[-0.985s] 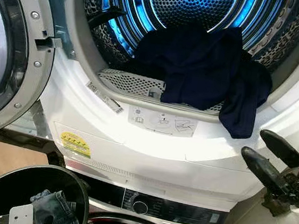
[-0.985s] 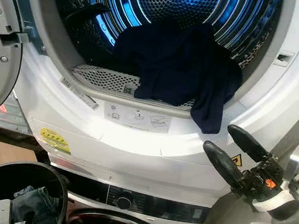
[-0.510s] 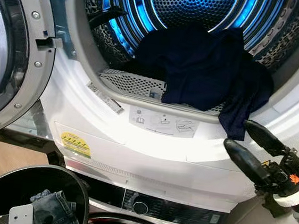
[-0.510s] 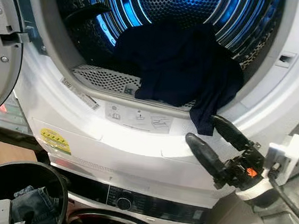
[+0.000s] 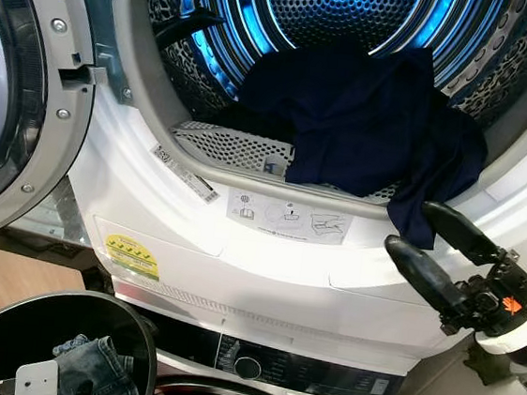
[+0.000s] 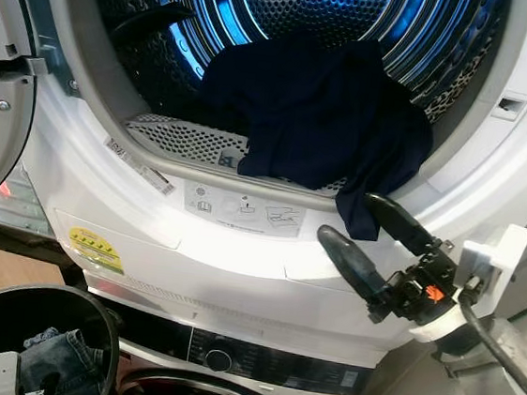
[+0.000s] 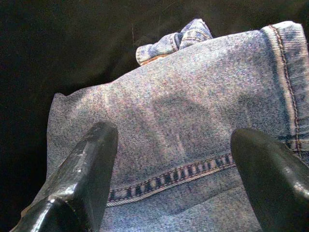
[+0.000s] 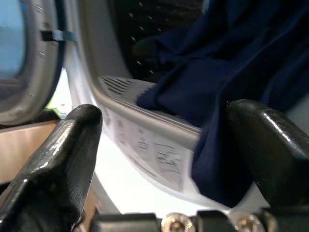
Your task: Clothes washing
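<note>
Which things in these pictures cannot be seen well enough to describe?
- Sticker text below the drum opening: too small in both eye views.
- Dark blue garment: its type is unclear, since it lies bunched and its hanging tip passes behind the right gripper.
- Jeans: cut off by the left wrist view's edges, between the left gripper's fingers.
- Control panel: lettering too small.

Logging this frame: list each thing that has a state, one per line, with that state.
Dryer door: swung open at the left.
Drum: lit blue, loaded.
Navy garment: heaped in the drum, one end draped over the rim.
Right gripper: open, beside the draped end.
Left gripper: open, over the jeans.
Jeans: crumpled in the black basket.
</note>
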`<state>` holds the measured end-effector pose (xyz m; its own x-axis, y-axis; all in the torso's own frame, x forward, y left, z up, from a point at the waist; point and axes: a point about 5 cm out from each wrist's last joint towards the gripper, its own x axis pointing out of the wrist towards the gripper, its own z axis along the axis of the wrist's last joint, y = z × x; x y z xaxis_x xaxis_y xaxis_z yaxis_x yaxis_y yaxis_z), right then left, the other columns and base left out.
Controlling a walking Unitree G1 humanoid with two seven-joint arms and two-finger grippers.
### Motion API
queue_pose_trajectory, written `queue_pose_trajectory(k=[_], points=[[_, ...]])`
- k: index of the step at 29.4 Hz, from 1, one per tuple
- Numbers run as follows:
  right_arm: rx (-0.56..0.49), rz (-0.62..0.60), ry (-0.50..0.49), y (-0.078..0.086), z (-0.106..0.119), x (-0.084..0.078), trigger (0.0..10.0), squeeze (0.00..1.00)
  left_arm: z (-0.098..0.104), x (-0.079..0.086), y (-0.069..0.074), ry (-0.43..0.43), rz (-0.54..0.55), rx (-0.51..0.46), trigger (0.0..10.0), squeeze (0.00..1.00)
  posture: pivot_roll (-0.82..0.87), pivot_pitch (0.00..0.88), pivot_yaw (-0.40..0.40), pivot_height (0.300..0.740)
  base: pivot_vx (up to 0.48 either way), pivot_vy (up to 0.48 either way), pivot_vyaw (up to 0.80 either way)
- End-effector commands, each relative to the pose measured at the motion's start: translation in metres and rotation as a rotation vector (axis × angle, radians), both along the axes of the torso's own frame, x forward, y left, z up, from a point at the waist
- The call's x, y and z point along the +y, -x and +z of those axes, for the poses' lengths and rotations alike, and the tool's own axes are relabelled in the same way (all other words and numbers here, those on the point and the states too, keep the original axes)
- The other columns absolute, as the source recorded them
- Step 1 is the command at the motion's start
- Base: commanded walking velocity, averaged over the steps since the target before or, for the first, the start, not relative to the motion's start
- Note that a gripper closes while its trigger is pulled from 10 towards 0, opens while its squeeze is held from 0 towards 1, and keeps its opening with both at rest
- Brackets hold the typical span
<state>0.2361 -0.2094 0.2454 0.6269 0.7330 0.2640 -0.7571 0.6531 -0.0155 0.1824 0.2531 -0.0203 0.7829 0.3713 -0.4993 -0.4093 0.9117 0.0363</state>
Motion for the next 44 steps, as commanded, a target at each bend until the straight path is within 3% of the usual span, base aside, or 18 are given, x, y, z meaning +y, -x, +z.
queue_pose_trajectory(k=[1, 8, 13, 17, 24, 28, 32, 41, 44], points=[[-0.007, -0.042, 0.012, 0.001, 0.001, -0.008, 10.0, 0.00, -0.006, -0.004, 0.005, 0.003, -0.011, 0.030, 10.0, 0.00, 0.04, 0.000, -0.047, 0.740, 0.000, 0.000, 0.00], [0.038, -0.106, -0.023, 0.002, -0.010, -0.024, 10.0, 0.00, -0.006, -0.003, 0.006, 0.003, -0.004, 0.030, 10.0, 0.00, 0.04, 0.000, -0.048, 0.740, 0.000, 0.000, 0.00], [0.057, -0.104, -0.010, 0.005, -0.016, -0.024, 10.0, 0.00, -0.006, -0.003, 0.005, 0.002, -0.009, 0.030, 10.0, 0.00, 0.04, 0.000, -0.043, 0.740, 0.000, 0.000, 0.00], [0.038, -0.064, -0.023, 0.003, -0.012, -0.016, 10.0, 0.00, -0.006, -0.003, 0.004, 0.000, -0.013, 0.029, 10.0, 0.00, 0.05, 0.000, -0.043, 0.740, 0.000, 0.000, 0.00], [-0.026, 0.070, -0.039, 0.002, 0.004, 0.015, 10.0, 0.00, -0.006, -0.002, 0.005, -0.003, -0.008, 0.031, 10.0, 0.00, 0.05, 0.000, -0.043, 0.740, 0.000, 0.000, 0.00], [-0.036, 0.121, -0.027, 0.004, 0.008, 0.020, 10.0, 0.00, -0.006, -0.003, 0.005, 0.000, -0.007, 0.031, 10.0, 0.00, 0.05, 0.000, -0.043, 0.740, 0.000, 0.000, 0.00], [-0.040, 0.127, -0.005, 0.004, 0.009, 0.022, 10.0, 0.00, -0.006, -0.003, 0.006, 0.001, -0.007, 0.031, 10.0, 0.00, 0.05, 0.000, -0.043, 0.740, 0.000, 0.000, 0.00], [-0.090, 0.143, 0.066, -0.009, 0.025, 0.048, 10.0, 0.00, -0.007, -0.006, 0.005, 0.005, -0.007, 0.027, 10.0, 0.00, 0.06, 0.000, -0.051, 0.740, 0.000, 0.000, 0.00], [-0.089, 0.064, 0.141, -0.024, 0.029, 0.057, 10.0, 0.00, -0.007, -0.007, 0.005, 0.005, -0.004, 0.026, 10.0, 0.00, 0.06, 0.000, -0.053, 0.740, 0.000, 0.000, 0.00]])
